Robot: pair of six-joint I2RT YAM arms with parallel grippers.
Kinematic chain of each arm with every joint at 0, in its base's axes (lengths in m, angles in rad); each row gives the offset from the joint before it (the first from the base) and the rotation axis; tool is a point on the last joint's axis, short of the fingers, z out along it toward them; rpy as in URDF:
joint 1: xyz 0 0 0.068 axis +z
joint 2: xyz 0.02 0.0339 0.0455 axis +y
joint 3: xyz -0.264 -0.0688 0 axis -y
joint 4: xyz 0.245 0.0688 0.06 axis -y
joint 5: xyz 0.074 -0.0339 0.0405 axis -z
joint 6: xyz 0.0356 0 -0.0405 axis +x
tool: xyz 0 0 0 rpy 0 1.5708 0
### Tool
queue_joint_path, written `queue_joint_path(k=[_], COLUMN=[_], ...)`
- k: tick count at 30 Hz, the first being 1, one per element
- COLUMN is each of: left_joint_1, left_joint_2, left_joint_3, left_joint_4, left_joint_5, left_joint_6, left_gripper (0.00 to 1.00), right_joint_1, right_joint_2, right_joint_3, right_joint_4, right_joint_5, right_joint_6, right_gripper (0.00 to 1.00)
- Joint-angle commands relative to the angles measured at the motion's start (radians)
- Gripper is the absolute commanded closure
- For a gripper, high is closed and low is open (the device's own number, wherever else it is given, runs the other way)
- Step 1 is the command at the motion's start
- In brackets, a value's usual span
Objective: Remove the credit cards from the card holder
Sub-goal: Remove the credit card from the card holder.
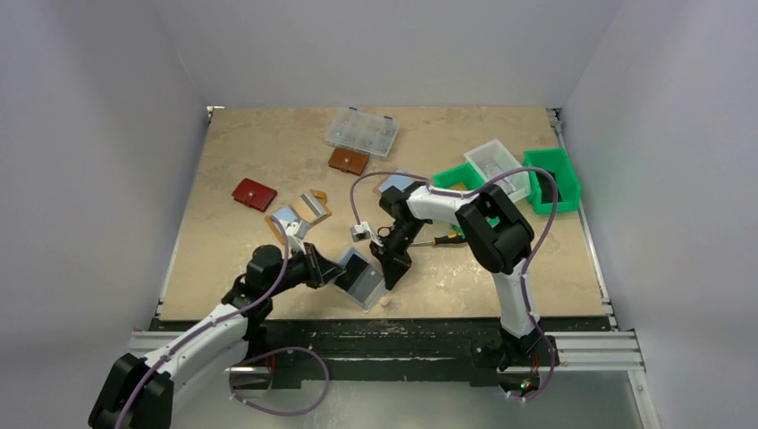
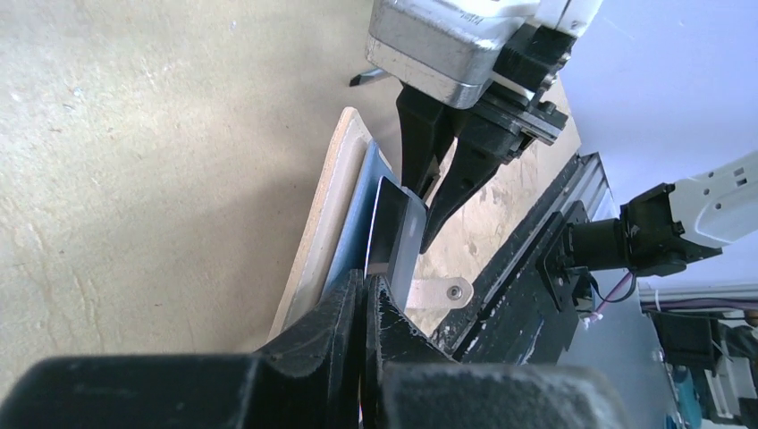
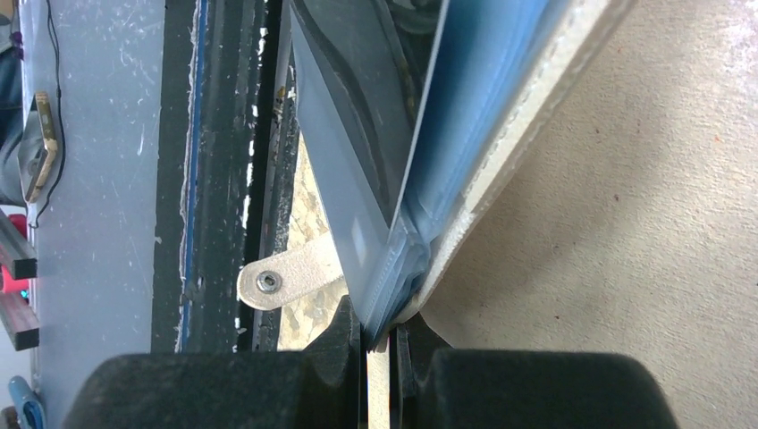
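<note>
I have the small tan folding card holder with pale blue and silvery-grey ribbed pockets (image 1: 362, 279) lifted on edge between both arms, just above the beige tabletop (image 1: 268, 152) near its front edge. Its snap tab (image 3: 286, 281) hangs free toward the black rail (image 2: 527, 268). The left gripper (image 2: 366, 290) has its fingers pressed together at the black card in the holder's pocket. The right gripper (image 3: 377, 335) comes from the opposite side, its fingers nipped on the holder's edge, cover and pockets together. I cannot tell whether the left pinch has caught the card or only the pocket film. That is my main worry: if it is only film, a pull would stretch the ribbed pockets or drag the whole card holder with it. My right hold covers just a thin margin, so I judge the holder could pivot or slide out under that load. This close to the rail, a card that comes free and slips could drop off the table.
</note>
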Motion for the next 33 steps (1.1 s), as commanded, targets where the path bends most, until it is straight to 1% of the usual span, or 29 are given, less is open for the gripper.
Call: queue_joint_path(k=[1,9,12,15,19,23,25,29,33], left_joint_1=[0.012,0.012,0.012,0.012,0.012,0.012,0.012,0.012,0.012], left_joint_2=[-0.056,-0.173,-0.198,-0.217,-0.232,-0.236,-0.247,-0.251,-0.229], left_joint_3=[0.051,0.106,0.119,0.134,0.139,0.114,0.099,0.094,0.086], left_joint_4=[-0.051,-0.154,-0.181,-0.196,-0.186,-0.13,-0.105,-0.082,-0.044], left_joint_5=[-0.089,-0.158,-0.172,-0.161,-0.105,-0.036,-0.014,0.019,0.047], left_joint_6=[0.042,0.056,0.055,0.05,0.027,-0.024,-0.04,-0.053,-0.063], left_gripper=[1.0,1.0,1.0,1.0,1.0,1.0,1.0,1.0,1.0], right_joint_1=[-0.006,-0.007,-0.008,-0.008,-0.021,-0.049,-0.063,-0.097,-0.134], right_joint_2=[0.023,0.035,0.036,0.032,0.006,-0.048,-0.072,-0.131,-0.233], right_joint_3=[0.016,0.017,0.016,0.018,0.016,0.001,0.0,0.001,-0.012], right_joint_4=[-0.021,-0.026,-0.026,-0.023,-0.007,0.026,0.029,0.025,0.026], right_joint_5=[0.072,0.075,0.075,0.075,0.074,0.078,0.08,0.081,0.079], right_joint_6=[-0.01,-0.011,-0.01,-0.005,0.011,0.035,0.036,0.031,0.014], right_gripper=[0.91,0.9,0.87,0.82,0.66,0.51,0.48,0.47,0.46])
